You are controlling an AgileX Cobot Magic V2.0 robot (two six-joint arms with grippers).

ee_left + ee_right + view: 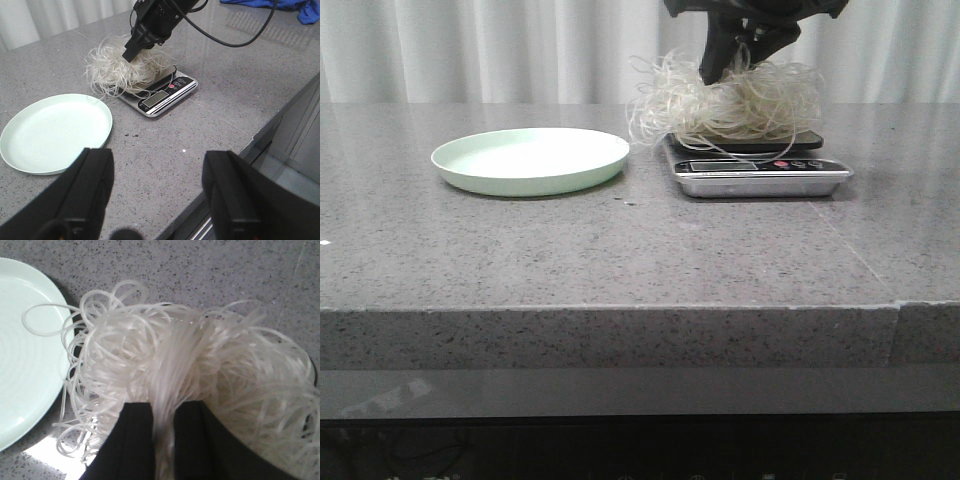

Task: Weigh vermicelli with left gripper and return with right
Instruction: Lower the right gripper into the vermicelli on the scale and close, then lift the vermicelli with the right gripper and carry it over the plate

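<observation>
The vermicelli (735,100) lies as a fluffy bundle of thin, pale strands on the dark platform of a small kitchen scale (760,170). The scale stands on the grey speckled desk (620,250), to the right of a pale green plate (530,160). Some loose loops hang over the left edge of the scale toward the plate, and in the right wrist view 1 loop (40,320) reaches over the plate rim (30,390). The plate itself holds nothing.

The right tool (725,65) comes down from above into the top of the bundle. In the right wrist view its 2 black fingers (132,440) stand close together with a tuft of strands pressed between them, so it is clenched on the vermicelli (200,370). From the pictures I cannot tell if the bundle rests with its full weight on the scale or is a little lifted.

The left tool (157,195) hovers low above the near part of the desk (165,145), well apart from the scale (160,97) and near the plate (50,135). Its 2 dark fingers (92,185) are spread wide and nothing is between them, so it is released. In that view the right tool (132,52) is seen from the side, buried in the vermicelli (115,70). The display of the scale is too small to read.
</observation>
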